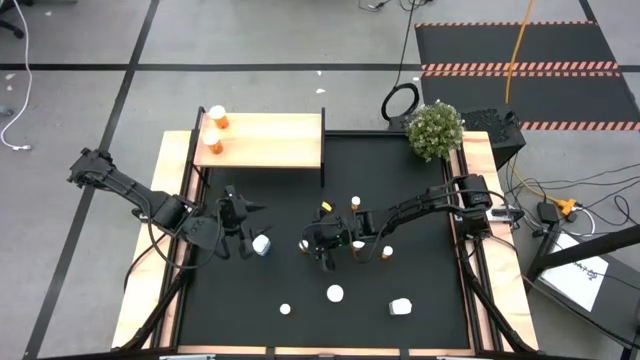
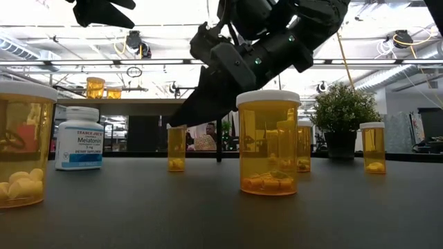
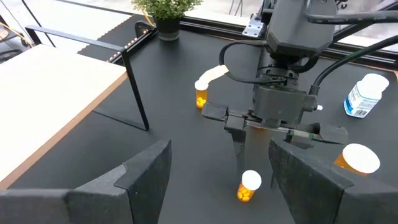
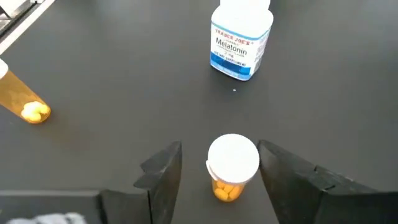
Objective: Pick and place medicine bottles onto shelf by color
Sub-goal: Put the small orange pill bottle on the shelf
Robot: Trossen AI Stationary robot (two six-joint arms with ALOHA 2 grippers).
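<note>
My right gripper (image 4: 219, 148) is open at mid-table (image 1: 318, 246), fingers pointing down. They stand on either side of a small orange bottle with a white cap (image 4: 232, 165), with a gap on each side; this bottle also shows in the left wrist view (image 3: 250, 185). My left gripper (image 1: 250, 210) is open and empty, beside a white Melatonin bottle (image 1: 262, 243) that stands on the black mat. The light-wood shelf (image 1: 270, 140) stands at the far left with two orange bottles (image 1: 217, 117) (image 1: 212, 143) upright on its left end.
More orange bottles stand on the mat (image 1: 355, 202) (image 1: 358, 247) (image 1: 387, 253) (image 1: 335, 293) (image 1: 285, 309). A white bottle (image 1: 401, 306) sits near the front right. A potted plant (image 1: 435, 130) stands at the far right corner. The shelf's right part is bare.
</note>
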